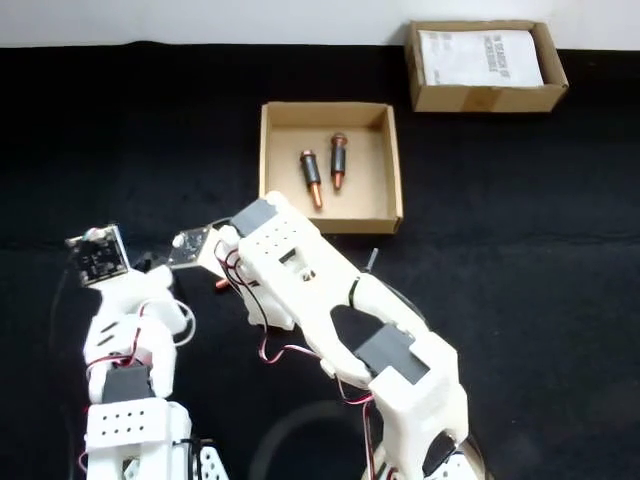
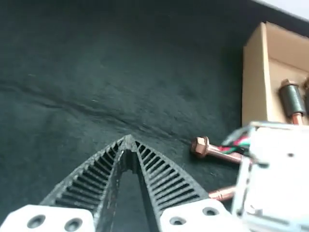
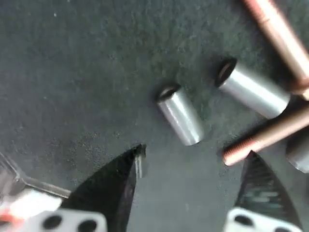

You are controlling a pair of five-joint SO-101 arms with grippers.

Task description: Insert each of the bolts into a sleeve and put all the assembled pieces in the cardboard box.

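While the left gripper (image 2: 128, 145) fingers are pressed together, the right gripper (image 3: 195, 152) fingers spread over a sleeve (image 3: 180, 114) on the counter (image 3: 72, 72).

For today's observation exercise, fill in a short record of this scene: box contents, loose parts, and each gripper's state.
Cardboard box: holds two assembled pieces, lying flat
Loose sleeves: at least two, empty, on the black cloth
Loose bolts: at least two, beside the sleeves
Left gripper: fingers shut, holding nothing
Right gripper: fingers open, a sleeve just ahead of them
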